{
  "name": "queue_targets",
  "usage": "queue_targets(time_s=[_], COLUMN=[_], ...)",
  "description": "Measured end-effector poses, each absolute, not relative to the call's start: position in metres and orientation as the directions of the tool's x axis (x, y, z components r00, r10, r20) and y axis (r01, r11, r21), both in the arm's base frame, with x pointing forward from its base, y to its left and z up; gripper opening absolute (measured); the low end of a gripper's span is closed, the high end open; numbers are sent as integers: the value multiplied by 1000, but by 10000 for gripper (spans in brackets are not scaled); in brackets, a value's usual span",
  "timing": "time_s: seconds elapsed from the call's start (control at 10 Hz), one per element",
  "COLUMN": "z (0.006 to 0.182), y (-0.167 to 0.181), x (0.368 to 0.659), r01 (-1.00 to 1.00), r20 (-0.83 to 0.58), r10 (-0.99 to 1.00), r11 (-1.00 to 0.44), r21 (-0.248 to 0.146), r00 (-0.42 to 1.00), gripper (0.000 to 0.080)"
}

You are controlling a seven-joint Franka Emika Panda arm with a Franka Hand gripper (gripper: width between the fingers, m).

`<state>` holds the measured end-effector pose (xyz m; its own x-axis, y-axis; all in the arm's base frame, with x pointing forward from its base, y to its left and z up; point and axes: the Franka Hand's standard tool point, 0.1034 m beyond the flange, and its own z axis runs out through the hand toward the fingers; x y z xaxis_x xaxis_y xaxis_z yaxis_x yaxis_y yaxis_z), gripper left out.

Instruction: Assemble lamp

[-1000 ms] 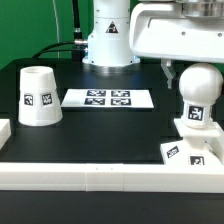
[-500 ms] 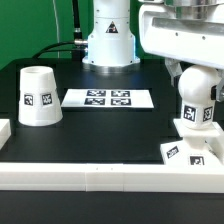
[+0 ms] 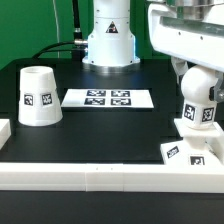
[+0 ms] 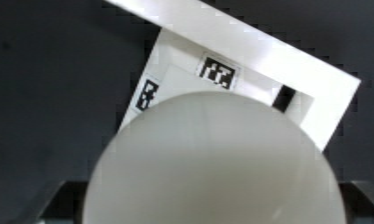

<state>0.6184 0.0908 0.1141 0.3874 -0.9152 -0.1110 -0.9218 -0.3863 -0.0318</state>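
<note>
The ball-shaped bulb (image 3: 202, 92) stands upright with its neck in the squat base (image 3: 192, 150) at the exterior view's right, by the front rail. My gripper (image 3: 200, 78) comes down from above, its jaws on either side of the ball, shut on it. In the wrist view the bulb (image 4: 210, 160) fills the space between the two dark fingers (image 4: 63, 205), and the base (image 4: 184, 80) with its tags shows beyond it. The cone shade (image 3: 39, 96) stands alone at the exterior view's left, narrow end up, tag facing the camera.
The marker board (image 3: 108, 99) lies flat in the middle, in front of the arm's white pedestal (image 3: 108, 40). A long white rail block (image 3: 100, 178) runs along the front edge; it also shows in the wrist view (image 4: 255, 40). A short rail end (image 3: 4, 130) sits at the left.
My gripper and wrist have turned in place. The bulb has turned with them. The base and the shade have not moved.
</note>
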Motion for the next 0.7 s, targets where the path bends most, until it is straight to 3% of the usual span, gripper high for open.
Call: queue_targets(time_s=[0.2, 0.5, 0.7], z=[114, 118, 117], y=[91, 97, 96], x=[618, 619, 619], r01=[-891, -704, -604], r20=[-107, -80, -74], r10=[-885, -699, -600], r11=[-451, -709, -795], r21=[-38, -49, -59], r00=[453, 710, 797], gripper=[687, 699, 699])
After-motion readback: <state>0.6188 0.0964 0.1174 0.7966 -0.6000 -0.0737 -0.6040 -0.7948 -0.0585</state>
